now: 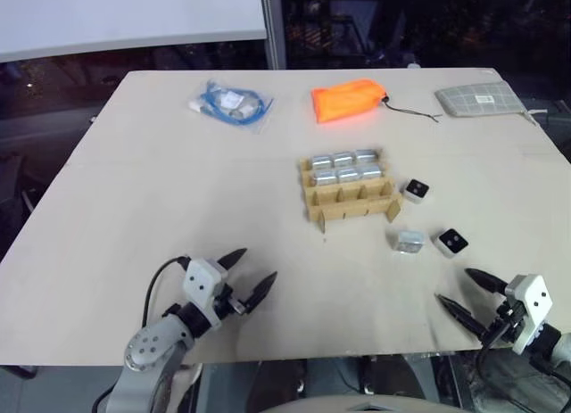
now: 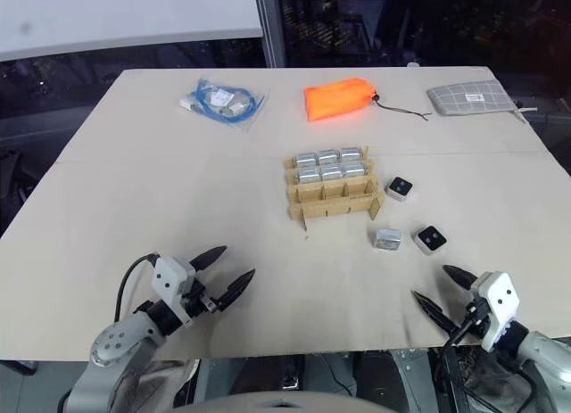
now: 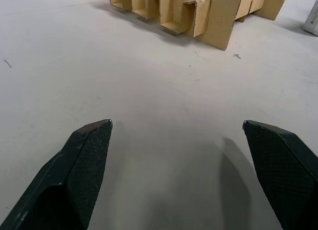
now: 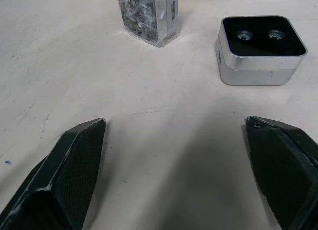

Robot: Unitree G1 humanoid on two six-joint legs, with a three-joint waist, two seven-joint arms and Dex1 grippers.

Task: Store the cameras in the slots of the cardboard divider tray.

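The cardboard divider tray (image 1: pixel 350 199) stands mid-table, its two far rows holding several silver cameras (image 1: pixel 345 168) and its near row bare. Three loose cameras lie to its right: one with a black face (image 1: pixel 417 191) beside the tray, a silver one on its side (image 1: pixel 409 243), and another black-faced one (image 1: pixel 452 243). My left gripper (image 1: pixel 250 274) hovers open near the front edge, left of the tray. My right gripper (image 1: pixel 466 291) is open at the front right, just short of the loose cameras; its wrist view shows the silver one (image 4: pixel 149 14) and the black-faced one (image 4: pixel 261 50) ahead.
At the table's far side lie a bag with a blue cable (image 1: pixel 231 104), an orange drawstring pouch (image 1: pixel 349 101) and a grey checked pouch (image 1: pixel 480 99). The table's front edge runs just under both grippers.
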